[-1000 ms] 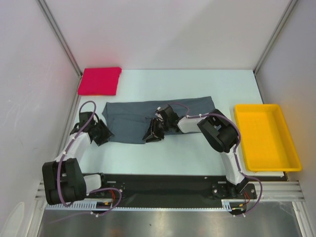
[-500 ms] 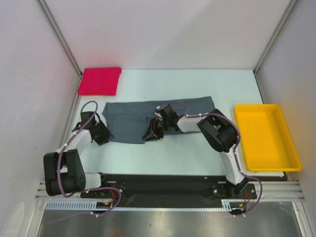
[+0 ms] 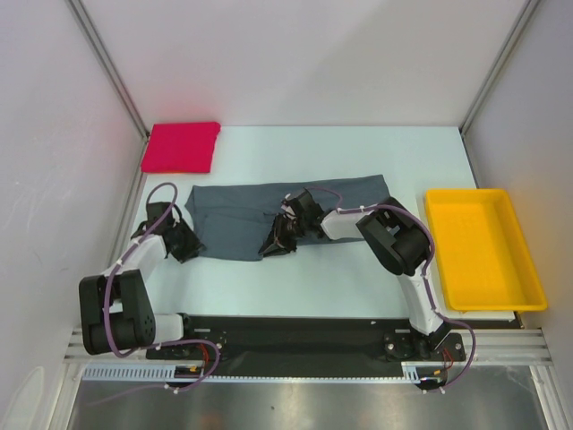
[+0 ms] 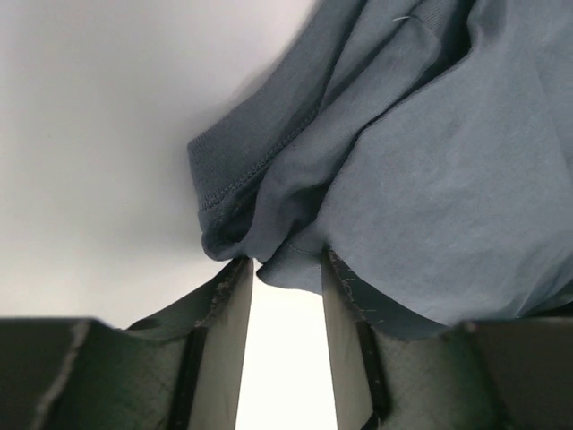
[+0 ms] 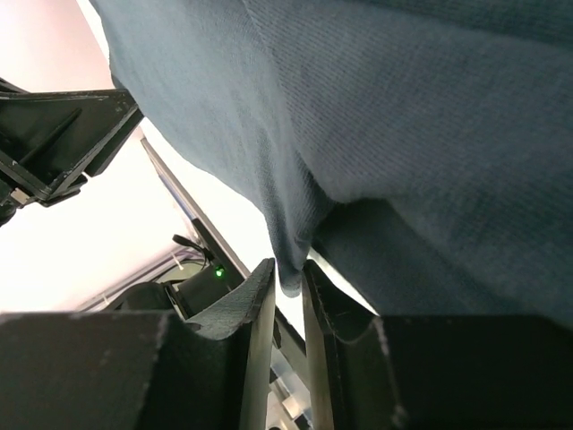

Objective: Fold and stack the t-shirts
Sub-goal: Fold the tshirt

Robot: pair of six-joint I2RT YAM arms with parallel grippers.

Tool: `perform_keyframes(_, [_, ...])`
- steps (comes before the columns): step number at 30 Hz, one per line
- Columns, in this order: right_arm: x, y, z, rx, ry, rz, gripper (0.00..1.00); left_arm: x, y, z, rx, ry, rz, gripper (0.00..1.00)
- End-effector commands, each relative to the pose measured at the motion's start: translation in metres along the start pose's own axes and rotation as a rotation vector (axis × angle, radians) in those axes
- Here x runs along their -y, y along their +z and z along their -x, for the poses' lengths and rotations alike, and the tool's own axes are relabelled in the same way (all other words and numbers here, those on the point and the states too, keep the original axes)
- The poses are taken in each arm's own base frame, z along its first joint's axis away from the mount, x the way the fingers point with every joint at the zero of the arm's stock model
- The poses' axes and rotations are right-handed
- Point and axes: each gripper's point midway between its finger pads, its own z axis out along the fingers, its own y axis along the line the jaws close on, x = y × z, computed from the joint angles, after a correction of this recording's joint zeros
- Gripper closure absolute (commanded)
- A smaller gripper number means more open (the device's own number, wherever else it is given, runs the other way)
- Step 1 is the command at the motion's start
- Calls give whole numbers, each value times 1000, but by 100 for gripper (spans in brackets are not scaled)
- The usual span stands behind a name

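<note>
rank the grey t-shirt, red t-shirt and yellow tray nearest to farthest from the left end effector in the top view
From the left end effector:
1. grey t-shirt, right at its tips
2. red t-shirt, folded at the far-left corner
3. yellow tray, far over on the right

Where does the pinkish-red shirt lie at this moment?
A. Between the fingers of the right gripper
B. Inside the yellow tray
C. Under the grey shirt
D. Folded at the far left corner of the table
D: the top view shows the pinkish-red shirt as a flat folded square at the far left corner of the table, apart from the grey shirt.
</note>
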Motion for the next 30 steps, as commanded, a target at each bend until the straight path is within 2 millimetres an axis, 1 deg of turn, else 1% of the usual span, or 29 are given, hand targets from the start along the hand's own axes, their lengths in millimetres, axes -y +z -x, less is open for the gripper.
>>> perform_keyframes(1, [-8, 0, 4, -3, -12, 33, 76, 8, -7, 4, 29, -5, -38, 60])
perform_keyframes(5, [-8, -1, 4, -3, -11, 39, 76, 11, -11, 1, 34, -21, -60, 63])
perform_keyframes(10, [-8, -2, 6, -5, -9, 45, 76, 11, -7, -5, 12, -38, -67, 71])
perform_keyframes(12, [-8, -4, 7, -2, -6, 43, 76, 12, -8, -6, 13, -43, -76, 69])
perform_keyframes(13, [-7, -4, 7, -4, -5, 43, 76, 12, -9, -6, 15, -44, -78, 65])
perform_keyframes(17, [-5, -3, 6, -12, 13, 46, 74, 12, -8, -7, 17, -50, -78, 66])
perform_keyframes(20, [-2, -4, 4, -17, 17, 36, 71, 12, -7, -5, 20, -50, -76, 71])
perform_keyframes(22, [-1, -3, 3, -25, 21, 38, 71, 13, -8, -2, 27, -47, -79, 78])
perform_keyframes(26, [6, -3, -1, -40, 34, 19, 70, 15, -10, 2, 37, -42, -77, 81])
perform_keyframes(30, [12, 0, -3, -48, 32, 3, 67, 16, -10, 3, 35, -41, -78, 87])
